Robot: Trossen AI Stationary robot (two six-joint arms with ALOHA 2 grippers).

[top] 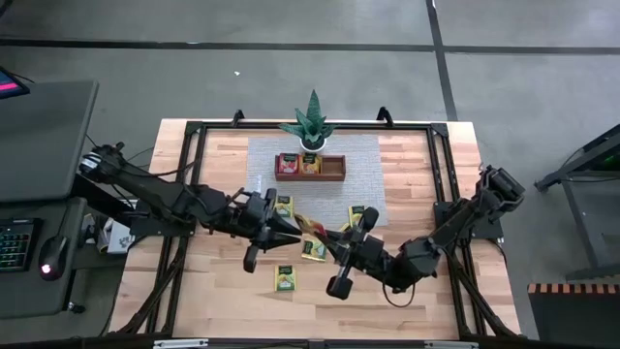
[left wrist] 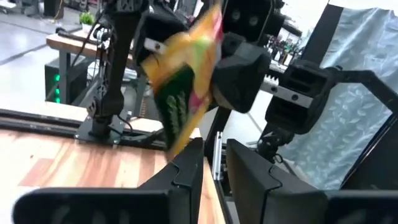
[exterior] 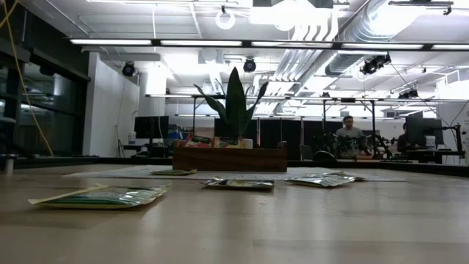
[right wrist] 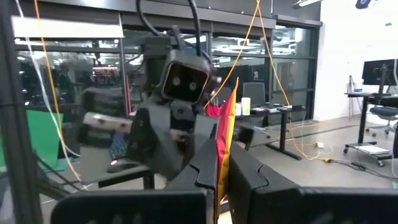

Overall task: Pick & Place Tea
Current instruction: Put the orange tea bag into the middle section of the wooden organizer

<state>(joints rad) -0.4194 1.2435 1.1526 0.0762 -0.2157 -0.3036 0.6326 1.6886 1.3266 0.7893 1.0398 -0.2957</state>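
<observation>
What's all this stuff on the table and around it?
Held tea packet: one, yellow-orange, mid-table, between both grippers.
Loose tea packets: about five, green-yellow, flat on the table.
Wooden tray: one, brown, far side, holding red and yellow packets.
Potted plant: one, green, behind the tray.
Grey mat: one, under the tray.
Left gripper: dark, at the held packet.
Right gripper: dark, shut on it.

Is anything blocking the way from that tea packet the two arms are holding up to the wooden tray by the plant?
Nothing visible does. The tea packet hangs above the table between the left gripper and right gripper. Only bare mat lies between it and the wooden tray; the loose packets lie flat.
</observation>
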